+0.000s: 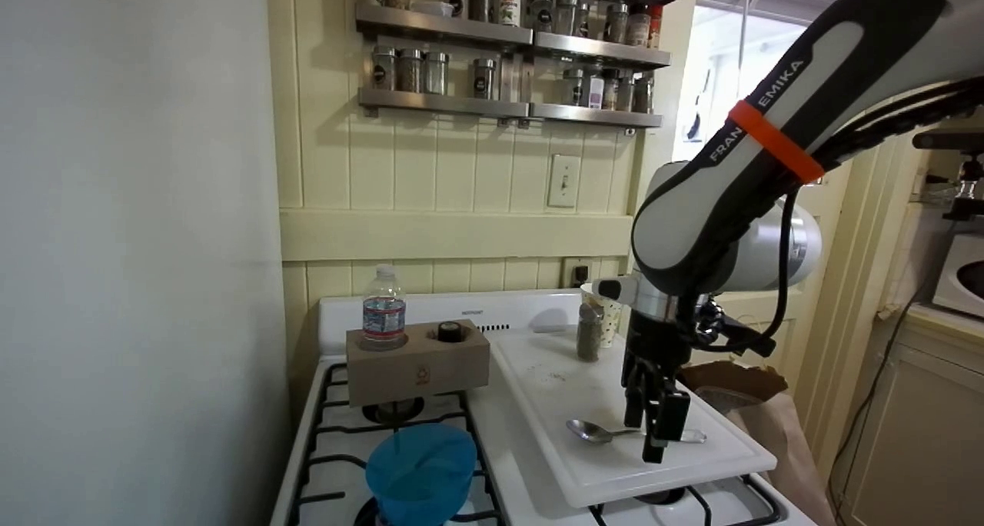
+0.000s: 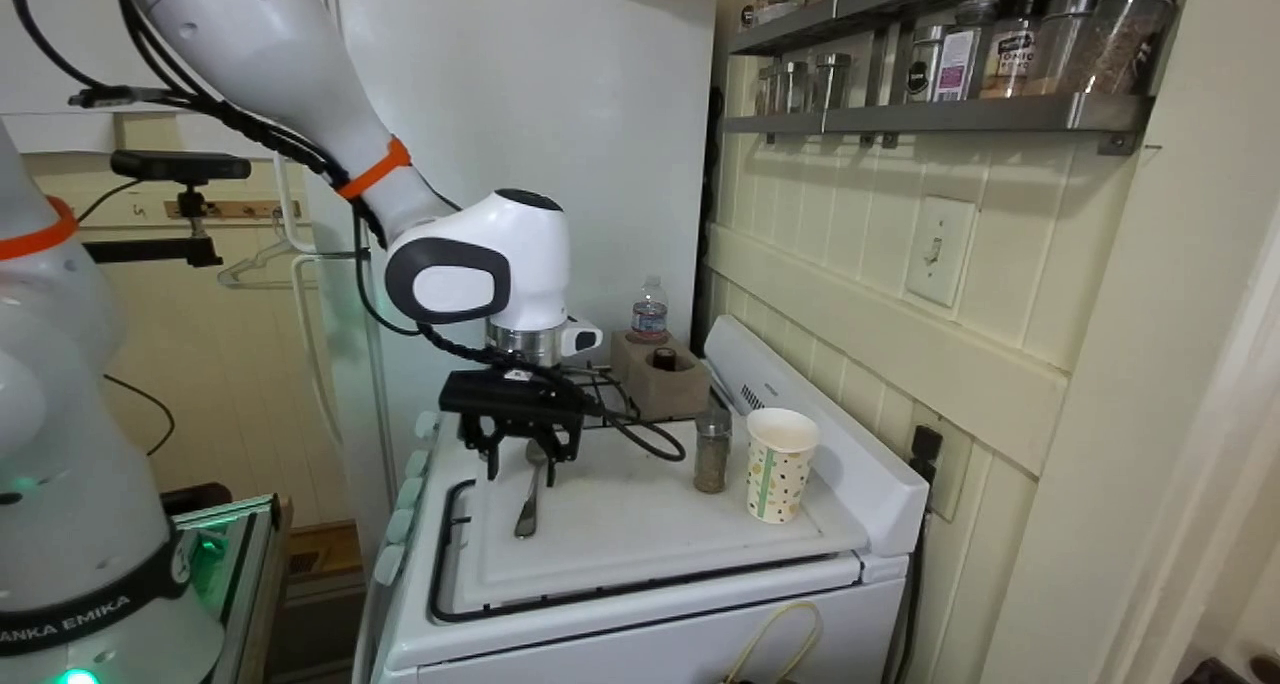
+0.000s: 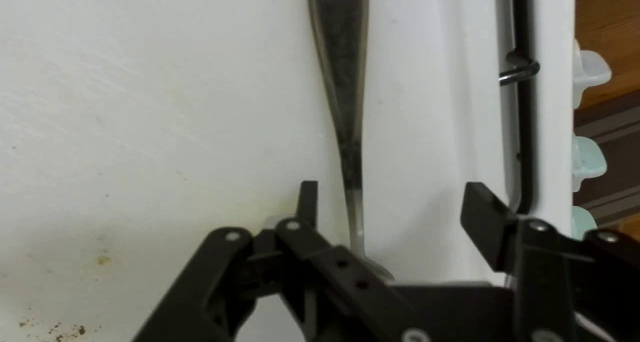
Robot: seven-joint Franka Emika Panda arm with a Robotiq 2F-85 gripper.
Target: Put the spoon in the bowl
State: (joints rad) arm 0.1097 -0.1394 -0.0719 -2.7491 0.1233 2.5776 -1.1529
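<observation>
The silvery spoon lies flat on the white board. Its handle also shows in an exterior view and in the wrist view. My gripper is open and empty, pointing down just above the spoon. In the wrist view, the spoon's neck runs between the fingertips, closer to the left one, and the spoon's bowl end is mostly hidden behind the gripper. The blue bowl sits on the stove's burner grate in an exterior view, and it is out of sight in the other views.
A cardboard holder with a water bottle stands behind the blue bowl. A spice jar and a paper cup stand at the board's back edge. Stove knobs line the front; a fridge and a wall bound the stove.
</observation>
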